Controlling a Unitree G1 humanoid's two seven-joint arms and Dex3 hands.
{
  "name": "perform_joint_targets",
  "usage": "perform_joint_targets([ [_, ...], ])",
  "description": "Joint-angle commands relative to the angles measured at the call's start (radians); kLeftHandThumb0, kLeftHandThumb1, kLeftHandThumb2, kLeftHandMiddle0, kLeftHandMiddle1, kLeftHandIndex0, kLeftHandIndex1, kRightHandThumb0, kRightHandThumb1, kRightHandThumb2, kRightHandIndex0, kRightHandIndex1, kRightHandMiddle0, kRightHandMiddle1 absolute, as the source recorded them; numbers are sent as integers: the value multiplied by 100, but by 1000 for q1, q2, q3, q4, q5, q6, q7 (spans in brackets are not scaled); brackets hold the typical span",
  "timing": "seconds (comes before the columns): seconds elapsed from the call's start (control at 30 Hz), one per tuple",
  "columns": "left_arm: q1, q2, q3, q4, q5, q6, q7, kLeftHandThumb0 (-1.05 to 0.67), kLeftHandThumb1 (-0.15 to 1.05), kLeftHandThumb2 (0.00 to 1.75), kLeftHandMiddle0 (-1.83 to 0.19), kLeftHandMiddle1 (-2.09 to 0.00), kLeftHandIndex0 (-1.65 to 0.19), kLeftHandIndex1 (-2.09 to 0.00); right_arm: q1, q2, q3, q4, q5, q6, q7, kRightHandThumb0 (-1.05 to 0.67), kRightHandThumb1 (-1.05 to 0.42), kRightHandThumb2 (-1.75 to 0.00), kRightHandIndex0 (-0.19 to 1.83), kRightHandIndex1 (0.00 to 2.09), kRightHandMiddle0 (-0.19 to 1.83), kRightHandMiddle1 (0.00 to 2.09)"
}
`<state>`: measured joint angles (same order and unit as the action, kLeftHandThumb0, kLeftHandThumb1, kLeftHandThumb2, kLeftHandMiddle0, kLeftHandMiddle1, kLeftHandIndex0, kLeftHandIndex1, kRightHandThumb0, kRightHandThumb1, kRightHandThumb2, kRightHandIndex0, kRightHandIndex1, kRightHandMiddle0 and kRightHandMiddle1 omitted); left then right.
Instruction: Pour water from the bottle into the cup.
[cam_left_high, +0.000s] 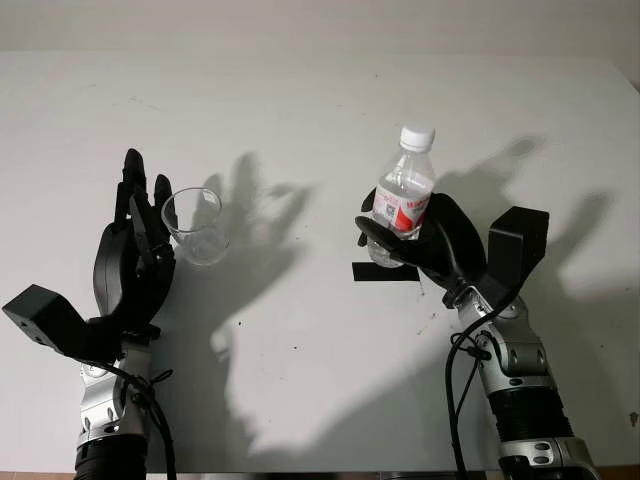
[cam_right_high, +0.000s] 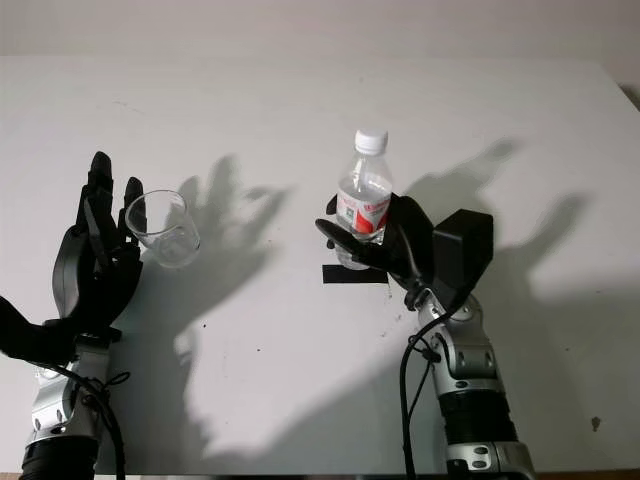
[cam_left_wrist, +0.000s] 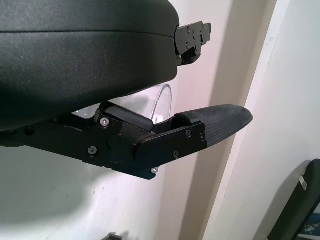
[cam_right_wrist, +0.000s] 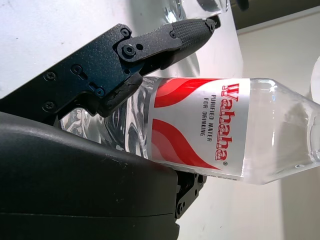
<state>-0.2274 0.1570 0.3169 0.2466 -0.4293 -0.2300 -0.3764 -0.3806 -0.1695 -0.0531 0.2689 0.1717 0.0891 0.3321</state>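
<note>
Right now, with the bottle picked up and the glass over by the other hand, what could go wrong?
The white cap looks still on the bottle, so tipping it may pour nothing. The right hand grips it low, around the label, so it could slip when tilted. The left hand sits beside the clear cup without plainly holding it; a nudge might topple the light cup.

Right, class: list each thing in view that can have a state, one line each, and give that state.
bottle: upright, white cap on, gripped low on its body, over a black tape mark.
cup: clear, upright on the table, looks empty.
right hand: closed around the bottle.
left hand: open, beside the cup; contact unclear.
</note>
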Motion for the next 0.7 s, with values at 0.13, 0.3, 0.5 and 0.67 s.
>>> perform_joint_targets([
  [0.13, 30, 3, 3, 9, 7, 0, -2, -77, 105, 70, 19, 0, 19, 0, 21, -5, -2, 7, -13, -21, -3, -46, -105, -30, 89, 209, 54, 209],
  [0.3, 33, 3, 2, -3, 14, 7, 9, -77, 105, 71, 19, 0, 19, 0, 37, 2, 5, 32, -23, -61, 0, -46, -105, -31, 82, 209, 50, 209],
  [0.5, 34, 5, 5, -1, 10, 8, 3, -77, 105, 71, 19, 0, 19, 0, 59, 24, 8, 61, -27, -111, -8, -52, -105, -29, 62, 209, 42, 209],
  [0.67, 33, 6, 5, -1, 10, 9, 1, -77, 105, 71, 19, 0, 19, 0, 79, 42, 2, 73, -6, -129, 4, -59, -105, -22, 20, 197, 3, 201],
])
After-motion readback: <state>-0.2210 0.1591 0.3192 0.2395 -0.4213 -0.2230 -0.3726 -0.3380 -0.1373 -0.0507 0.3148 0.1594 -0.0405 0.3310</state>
